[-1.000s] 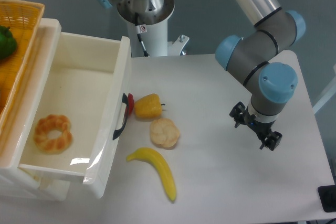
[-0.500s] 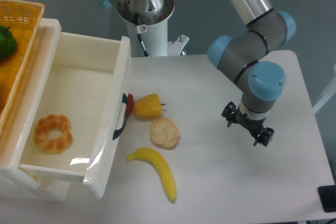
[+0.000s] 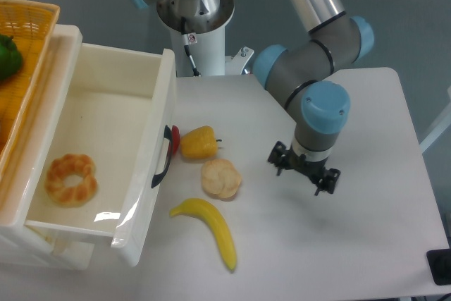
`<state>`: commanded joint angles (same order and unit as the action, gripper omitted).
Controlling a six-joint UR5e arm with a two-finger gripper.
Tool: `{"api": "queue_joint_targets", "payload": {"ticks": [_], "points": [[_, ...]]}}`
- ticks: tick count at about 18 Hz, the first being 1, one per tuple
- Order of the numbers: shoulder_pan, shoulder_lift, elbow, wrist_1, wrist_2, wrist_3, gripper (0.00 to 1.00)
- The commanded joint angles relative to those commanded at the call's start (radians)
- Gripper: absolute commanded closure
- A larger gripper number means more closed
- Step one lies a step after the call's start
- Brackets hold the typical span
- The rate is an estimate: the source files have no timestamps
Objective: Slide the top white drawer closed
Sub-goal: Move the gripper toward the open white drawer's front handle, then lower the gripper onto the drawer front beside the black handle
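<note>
Overhead view of a white desk (image 3: 366, 244). The top drawer (image 3: 106, 153), deep glossy white plastic with a curved black handle (image 3: 163, 156), stands pulled fully out at left and holds a ring-shaped pastry (image 3: 71, 178). Just right of its front panel lie a yellow pepper (image 3: 199, 142), a round bun (image 3: 220, 178) and a curved banana (image 3: 211, 228). The end effector (image 3: 303, 172) hangs above bare desk, right of the bun, holding nothing; its fingers are wide apart. A wicker basket (image 3: 28, 26) sits upper left.
</note>
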<state>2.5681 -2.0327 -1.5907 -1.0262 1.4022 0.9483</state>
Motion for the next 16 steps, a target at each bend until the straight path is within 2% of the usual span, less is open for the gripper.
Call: {"api": "queue_joint_targets", "payload": {"ticks": [4,6,7,11,16], "points": [[-0.048,0.032,-0.029,-0.009,-0.012,-0.124,0.57],[-0.055,0.048,-0.035,-0.037,-0.043,-0.169,0.75],[-0.055,0.055,-0.035,-0.055,-0.073,-0.175,0.81],[-0.045,0.083,-0.040,-0.145,-0.219,-0.177,0.89],[-0.045,0.132,-0.038,-0.325,-0.287,-0.181,0.95]]}}
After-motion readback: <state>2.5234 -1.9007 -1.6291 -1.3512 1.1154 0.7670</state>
